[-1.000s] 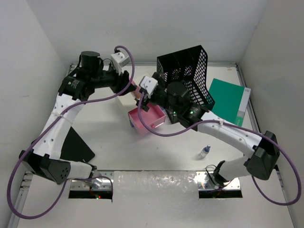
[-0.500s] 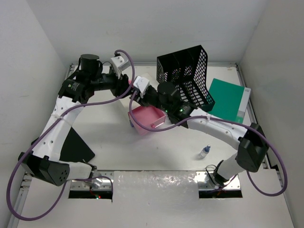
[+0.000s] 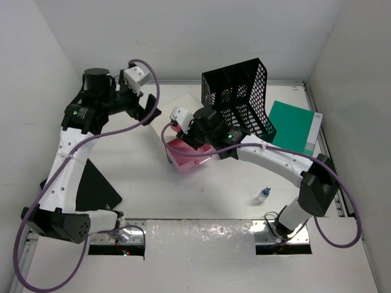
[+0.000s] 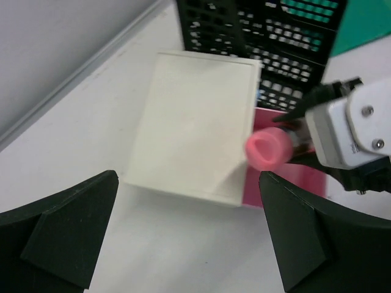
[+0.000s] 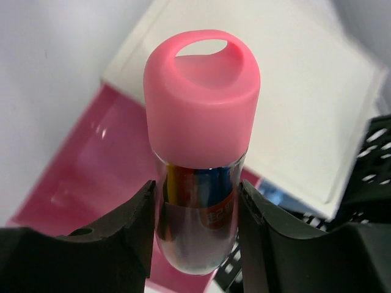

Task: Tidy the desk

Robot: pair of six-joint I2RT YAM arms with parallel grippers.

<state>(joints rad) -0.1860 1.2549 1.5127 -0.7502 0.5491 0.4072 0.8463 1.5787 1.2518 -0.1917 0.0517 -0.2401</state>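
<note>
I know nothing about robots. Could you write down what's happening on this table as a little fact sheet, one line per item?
Setting: white desk, two robot arms mounted at its near edge
Right fingers: closed around a pink-capped bottle, held in the air by the pink drawer
Left fingers: wide open, empty, pointed at the cream-topped box
Also on the desk: black mesh file rack, green book, small bottle
</note>
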